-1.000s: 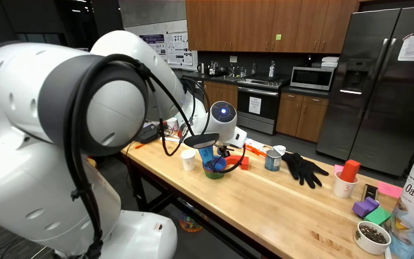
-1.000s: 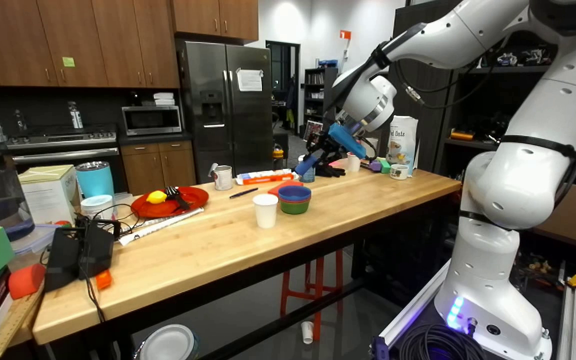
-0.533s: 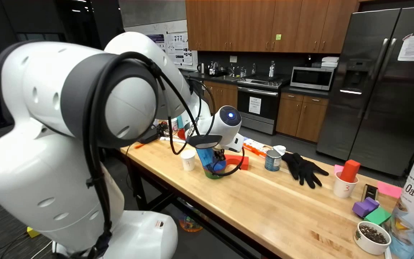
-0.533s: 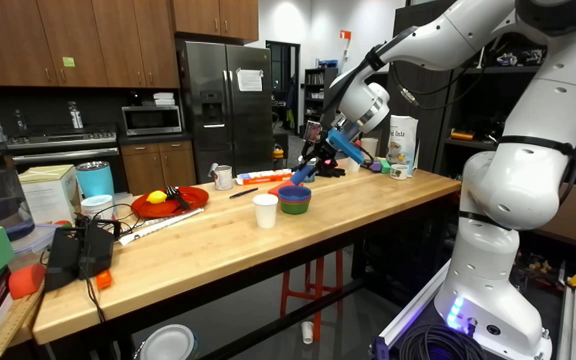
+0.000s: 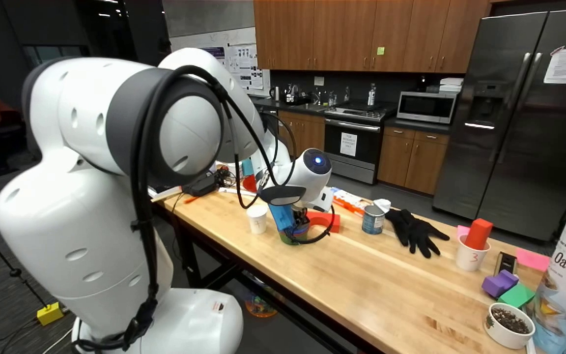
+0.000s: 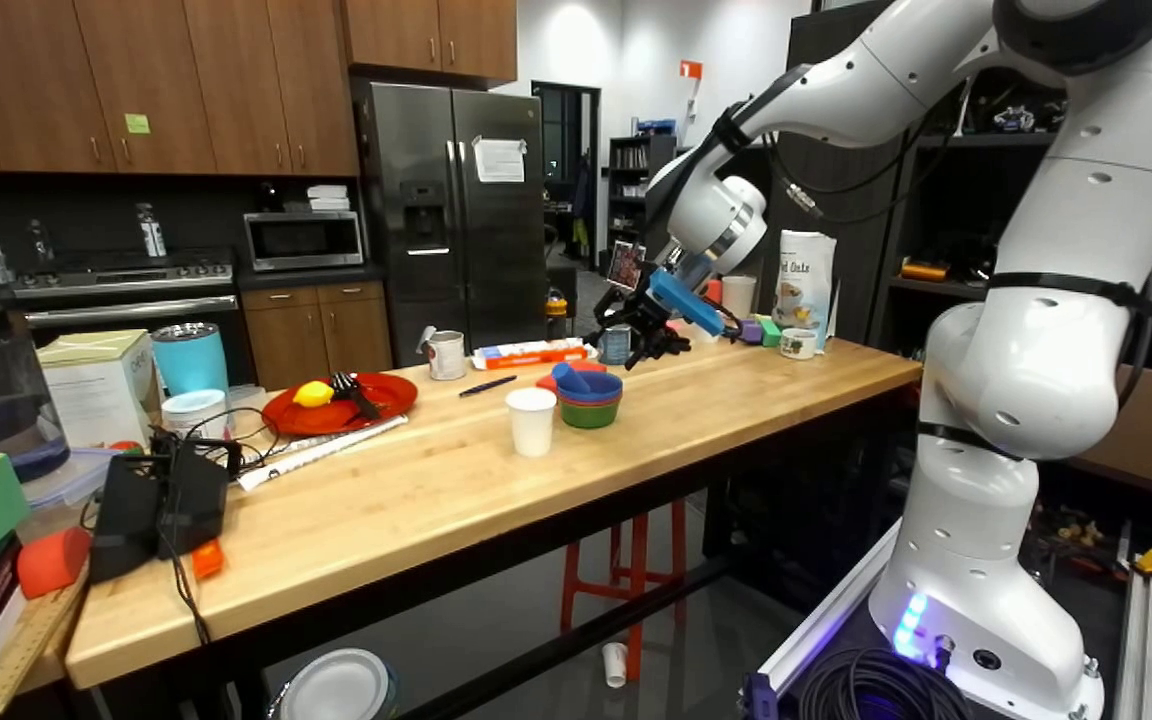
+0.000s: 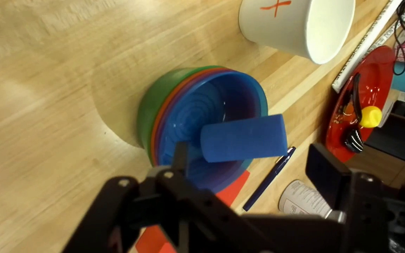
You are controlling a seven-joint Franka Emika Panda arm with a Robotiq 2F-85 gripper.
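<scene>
The pincer (image 7: 248, 154) stands wide open, holding nothing; mid-frame in the wrist view, the blue block (image 7: 243, 138) shows between its jaws, clear of both, tilted inside the blue bowl (image 7: 192, 112) — the top one of a nested stack (image 7: 147, 117). The plate (image 7: 374, 80), at right there, carries a fork (image 7: 353, 140) and a lemon (image 7: 370, 117). Out of that view, at right in an exterior view, a cup (image 5: 468, 260) holds a red block (image 5: 479, 233), a white bowl (image 5: 507, 339) dark bits (image 5: 509, 319).
</scene>
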